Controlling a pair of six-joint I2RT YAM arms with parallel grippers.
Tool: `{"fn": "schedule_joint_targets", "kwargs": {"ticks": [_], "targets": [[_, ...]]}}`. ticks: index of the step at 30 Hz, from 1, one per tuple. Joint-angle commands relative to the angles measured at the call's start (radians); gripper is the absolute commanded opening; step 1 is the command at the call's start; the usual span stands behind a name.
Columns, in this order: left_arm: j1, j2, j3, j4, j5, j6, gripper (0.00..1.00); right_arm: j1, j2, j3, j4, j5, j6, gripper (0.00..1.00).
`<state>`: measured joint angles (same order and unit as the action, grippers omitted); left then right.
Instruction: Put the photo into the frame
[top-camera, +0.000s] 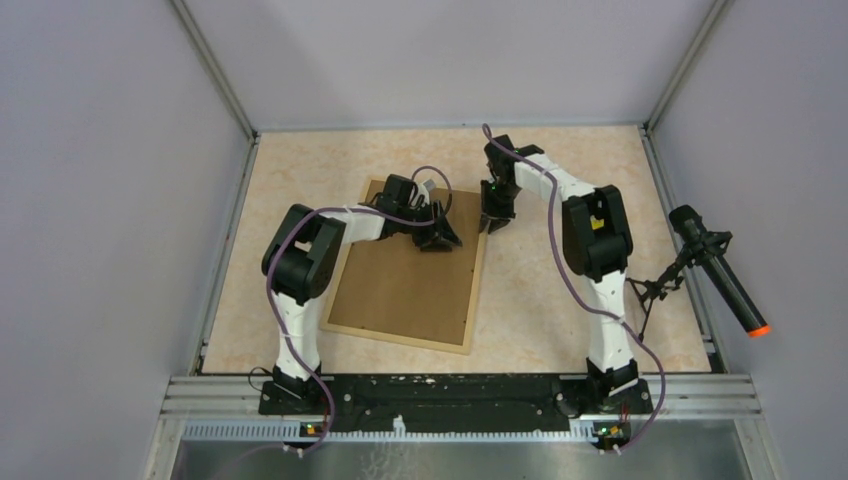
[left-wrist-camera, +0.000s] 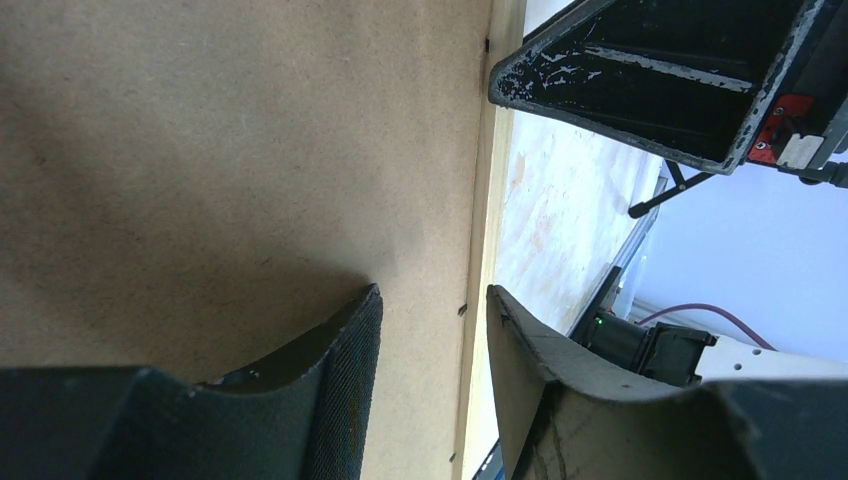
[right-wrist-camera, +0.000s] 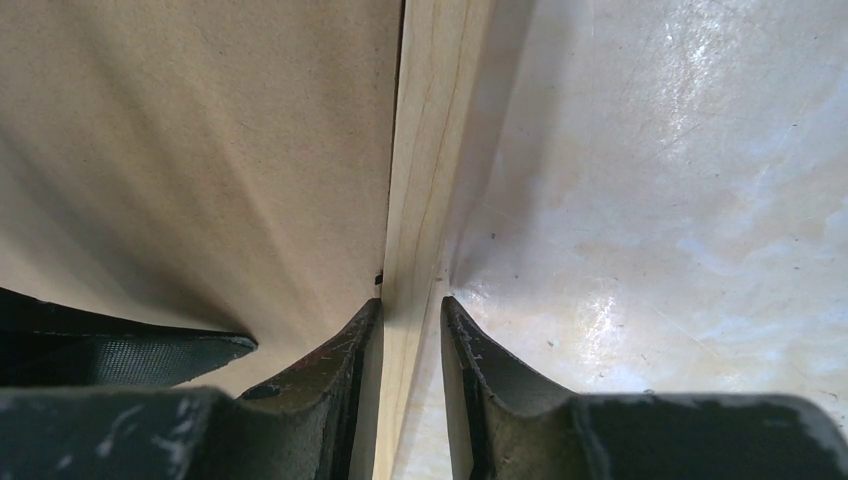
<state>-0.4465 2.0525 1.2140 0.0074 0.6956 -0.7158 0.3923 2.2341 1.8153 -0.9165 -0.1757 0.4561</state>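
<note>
My left jaws stand open astride the right rail of the frame (top-camera: 402, 288); my right jaws flank its rail, grip unclear.

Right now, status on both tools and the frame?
Left tool open, straddling right rim of frame. Right tool astride same rim, grip unconfirmed. Frame lying brown back up. Photo not visible.

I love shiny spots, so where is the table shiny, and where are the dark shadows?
Right wrist view: white glare on the table, and a soft shadow beside the wooden frame. Left wrist view: a dark shadow on the brown board by the left fingers. Top view: even light, no glare.
</note>
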Motion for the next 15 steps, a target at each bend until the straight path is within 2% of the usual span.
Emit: {"fn": "schedule_joint_targets", "kwargs": {"ticks": [1,15], "targets": [[0.015,0.033,-0.061,-0.109,-0.120,0.065,0.51,-0.013,0.021,0.025,-0.018,0.071,0.013,0.27],[0.015,0.037,-0.077,-0.112,-0.126,0.078,0.50,-0.056,0.158,0.109,-0.045,0.055,-0.028,0.23]]}}
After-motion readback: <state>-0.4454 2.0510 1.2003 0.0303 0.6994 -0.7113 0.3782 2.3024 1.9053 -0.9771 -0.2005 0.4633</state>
